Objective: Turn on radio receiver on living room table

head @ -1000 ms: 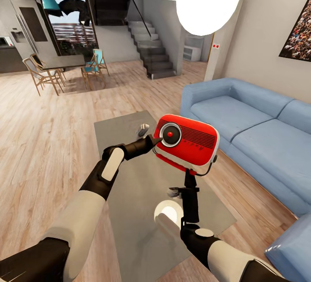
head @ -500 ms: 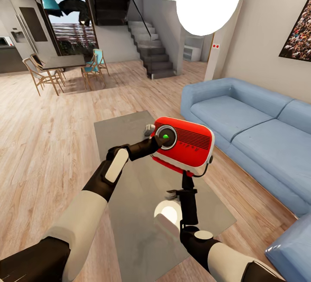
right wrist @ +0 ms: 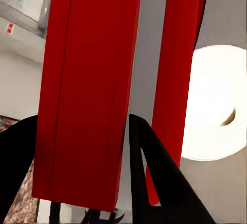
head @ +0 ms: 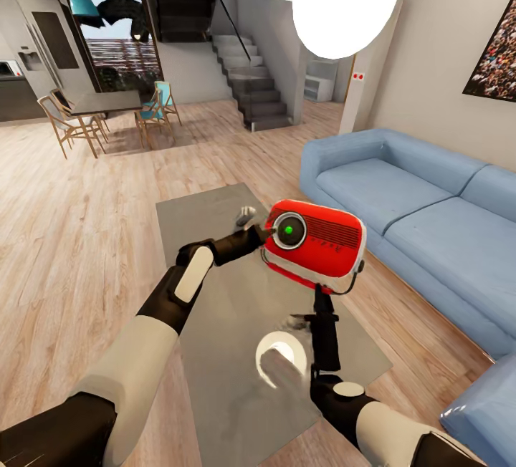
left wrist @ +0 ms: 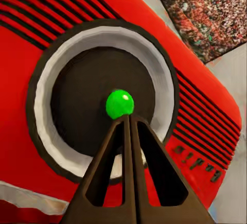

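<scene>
Above the glossy coffee table (head: 215, 309), the right gripper (head: 324, 294) clamps the red radio receiver (head: 315, 243) from below and holds it aloft — while the left gripper (head: 262, 236), fingers pressed together, points at its green-lit dial (left wrist: 120, 104).

Stairs (head: 251, 87) rise beyond dining chairs (head: 72, 127)

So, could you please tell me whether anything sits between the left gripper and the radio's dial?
Nothing visible does. The left gripper, fingers together, points straight at the green centre of the dial on the radio receiver, which the right gripper holds up from below.
</scene>
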Robot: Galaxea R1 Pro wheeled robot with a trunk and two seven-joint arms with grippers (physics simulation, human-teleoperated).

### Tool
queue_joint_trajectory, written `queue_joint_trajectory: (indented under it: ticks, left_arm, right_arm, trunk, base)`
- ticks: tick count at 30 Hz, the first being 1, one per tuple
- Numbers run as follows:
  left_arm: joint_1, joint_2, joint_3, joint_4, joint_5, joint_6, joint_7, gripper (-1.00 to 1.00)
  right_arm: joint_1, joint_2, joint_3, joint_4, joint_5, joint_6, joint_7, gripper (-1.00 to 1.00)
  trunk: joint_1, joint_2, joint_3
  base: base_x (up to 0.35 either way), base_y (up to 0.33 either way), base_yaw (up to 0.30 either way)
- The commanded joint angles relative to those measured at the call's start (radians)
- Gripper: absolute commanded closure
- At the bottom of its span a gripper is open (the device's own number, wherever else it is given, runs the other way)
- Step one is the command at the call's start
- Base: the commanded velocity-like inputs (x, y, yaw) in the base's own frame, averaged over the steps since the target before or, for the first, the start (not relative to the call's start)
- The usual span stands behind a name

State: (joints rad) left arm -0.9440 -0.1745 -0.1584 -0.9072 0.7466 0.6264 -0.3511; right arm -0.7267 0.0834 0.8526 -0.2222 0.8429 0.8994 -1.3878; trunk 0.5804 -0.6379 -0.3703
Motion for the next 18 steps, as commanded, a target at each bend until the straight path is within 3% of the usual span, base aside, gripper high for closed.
queue_joint_trajectory:
  ticks: [1,4,5,7,12,15,18]
  left_arm:
    - [0.001,0.000,0.001,0.001,-0.001,-0.001,0.027,1.00]
    - [0.005,0.002,0.002,0.012,-0.011,-0.001,0.067,1.00]
    - [0.006,0.024,0.002,0.018,-0.013,0.001,0.073,1.00]
    - [0.007,0.087,0.002,0.034,-0.017,0.004,0.082,1.00]
    - [0.011,0.188,0.002,0.113,-0.018,0.004,0.085,1.00]
    - [0.012,0.241,0.002,0.189,-0.019,-0.001,0.086,1.00]
    - [0.013,0.280,0.001,0.304,-0.022,-0.029,0.086,1.00]
  right_arm:
    - [0.000,-0.010,0.009,-0.002,0.015,-0.008,0.020,1.00]
    - [0.000,-0.034,-0.003,-0.003,0.008,-0.111,0.070,1.00]
    - [0.000,-0.040,-0.015,-0.004,0.006,-0.151,0.086,1.00]
    - [-0.002,-0.048,-0.084,-0.007,0.004,-0.226,0.128,1.00]
    - [-0.007,-0.066,-0.178,-0.027,0.004,-0.367,0.224,1.00]
    - [-0.008,-0.078,-0.217,-0.074,0.004,-0.438,0.288,1.00]
    - [-0.008,-0.084,-0.283,-0.153,0.004,-0.478,0.383,1.00]
  trunk:
    - [0.000,0.000,0.000]
    - [0.000,0.000,0.000]
    - [0.000,0.000,0.000]
    - [0.000,0.000,0.000]
    - [0.000,0.000,0.000]
    - [0.000,0.000,0.000]
    - [0.000,0.000,0.000]
  base:
    - [0.000,0.000,0.000]
    - [0.000,0.000,0.000]
    - [0.000,0.000,0.000]
    - [0.000,0.000,0.000]
    - [0.000,0.000,0.000]
    - [0.000,0.000,0.000]
    - [0.000,0.000,0.000]
